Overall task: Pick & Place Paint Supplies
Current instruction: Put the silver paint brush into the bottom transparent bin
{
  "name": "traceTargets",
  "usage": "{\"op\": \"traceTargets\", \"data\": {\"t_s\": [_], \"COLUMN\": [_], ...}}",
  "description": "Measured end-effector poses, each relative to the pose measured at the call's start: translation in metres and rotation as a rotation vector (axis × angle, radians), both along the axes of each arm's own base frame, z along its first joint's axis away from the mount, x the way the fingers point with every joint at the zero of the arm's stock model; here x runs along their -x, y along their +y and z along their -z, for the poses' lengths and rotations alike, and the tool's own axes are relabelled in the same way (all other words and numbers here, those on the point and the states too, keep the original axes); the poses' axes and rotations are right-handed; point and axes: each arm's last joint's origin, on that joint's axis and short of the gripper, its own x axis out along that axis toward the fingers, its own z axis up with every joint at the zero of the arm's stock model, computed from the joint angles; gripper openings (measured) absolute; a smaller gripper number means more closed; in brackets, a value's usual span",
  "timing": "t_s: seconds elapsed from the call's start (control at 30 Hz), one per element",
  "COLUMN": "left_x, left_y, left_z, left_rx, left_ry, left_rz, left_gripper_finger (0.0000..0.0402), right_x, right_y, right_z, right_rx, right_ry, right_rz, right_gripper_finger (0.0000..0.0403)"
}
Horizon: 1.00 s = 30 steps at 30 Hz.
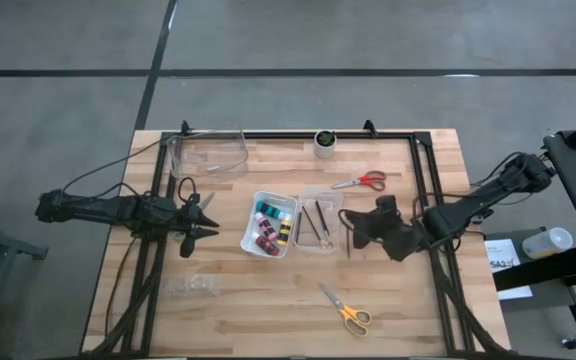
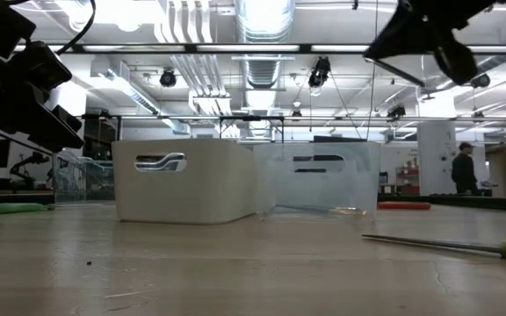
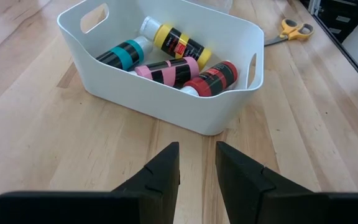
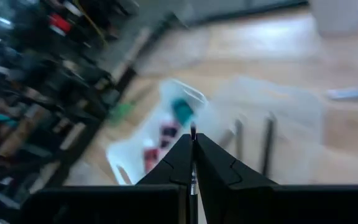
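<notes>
Right now my right gripper hovers above the light wooden table, just right of the clear plastic tray, its fingers pinched together on a thin dark stick-like brush whose tip pokes out between them. Inside that clear tray lie more thin dark brushes. Beside it, on its left, sits the white plastic bin with cut-out handles, and in it lie four small paint bottles: teal, yellow-and-black, pink-and-black and red. My left gripper waits left of the white bin, pointing at it, fingers slightly apart with nothing between them. Red-handled scissors lie near the table's far edge, apart from the trays. Yellow-handled scissors lie toward the near edge.
</notes>
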Motion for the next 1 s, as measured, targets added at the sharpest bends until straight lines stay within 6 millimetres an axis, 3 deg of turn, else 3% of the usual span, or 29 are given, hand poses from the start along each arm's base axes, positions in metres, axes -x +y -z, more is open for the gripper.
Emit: {"op": "traceTargets", "data": {"t_s": [0.17,0.4,0.8,1.0], "left_x": [0.0,0.0,0.0,0.0], "left_y": [0.0,0.0,0.0,0.0], "left_z": [0.0,0.0,0.0,0.0], "left_rx": [0.0,0.0,0.0,0.0], "left_ry": [0.0,0.0,0.0,0.0], "left_rz": [0.0,0.0,0.0,0.0], "left_gripper_finger": [0.0108,0.0108,0.0108,0.0108], "right_x": [-0.012,-0.016,-0.043,-0.057], "right_y": [-0.007,-0.041,-0.089,-0.096], "right_z": [0.009,0.035,0.057,0.07], "right_rx": [0.04,-0.01,-0.006,-0.065], "right_ry": [-0.155,-0.334,-0.308,-0.275], "right_rz": [-0.046,-0.11,-0.043,-0.017], "right_gripper_finger": [0.0011,0.0011,0.0011,0.0011]}}
